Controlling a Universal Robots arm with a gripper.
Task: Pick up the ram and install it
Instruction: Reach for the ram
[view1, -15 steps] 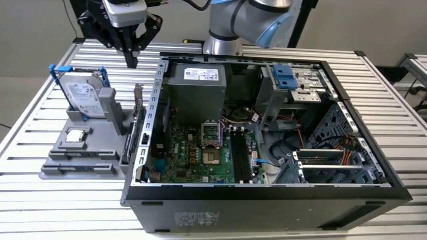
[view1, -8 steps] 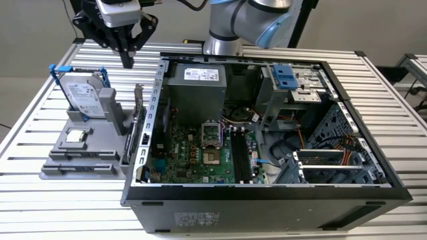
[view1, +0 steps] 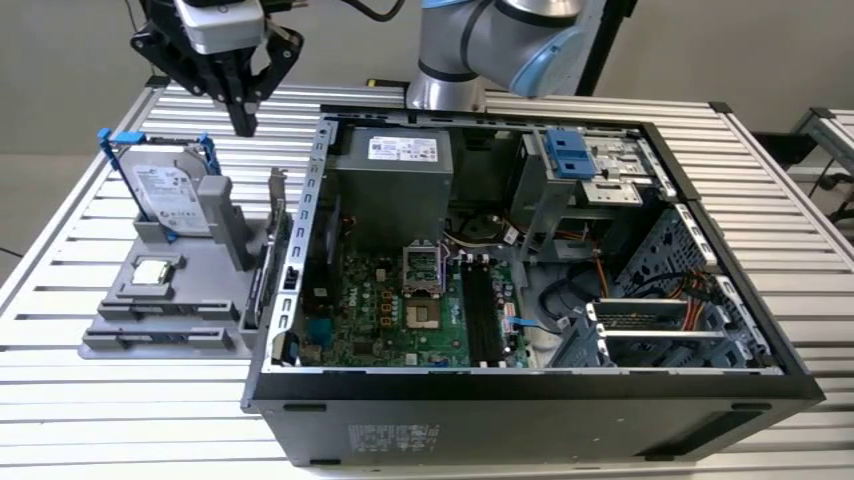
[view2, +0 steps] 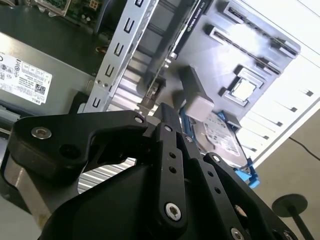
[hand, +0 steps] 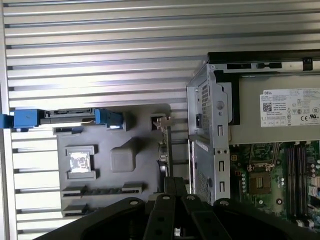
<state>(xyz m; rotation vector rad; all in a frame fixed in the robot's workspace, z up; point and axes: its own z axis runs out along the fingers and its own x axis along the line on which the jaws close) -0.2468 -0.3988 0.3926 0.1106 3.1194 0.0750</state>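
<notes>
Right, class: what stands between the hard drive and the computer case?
An upright card with a grey bracket and, nearer the hard drive, a grey post stand between it and the computer case, as the exterior view shows.

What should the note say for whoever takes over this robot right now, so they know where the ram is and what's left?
The gripper: jaws shut, holding nothing, hanging above the grey parts holder, close to the hard drive.
The ram: it does not show clearly, so its place is hard to be sure of.
The motherboard lies in the open case; its black slots look empty.
Done: nothing that shows.
Left: the ram is not picked up and not installed.
</notes>
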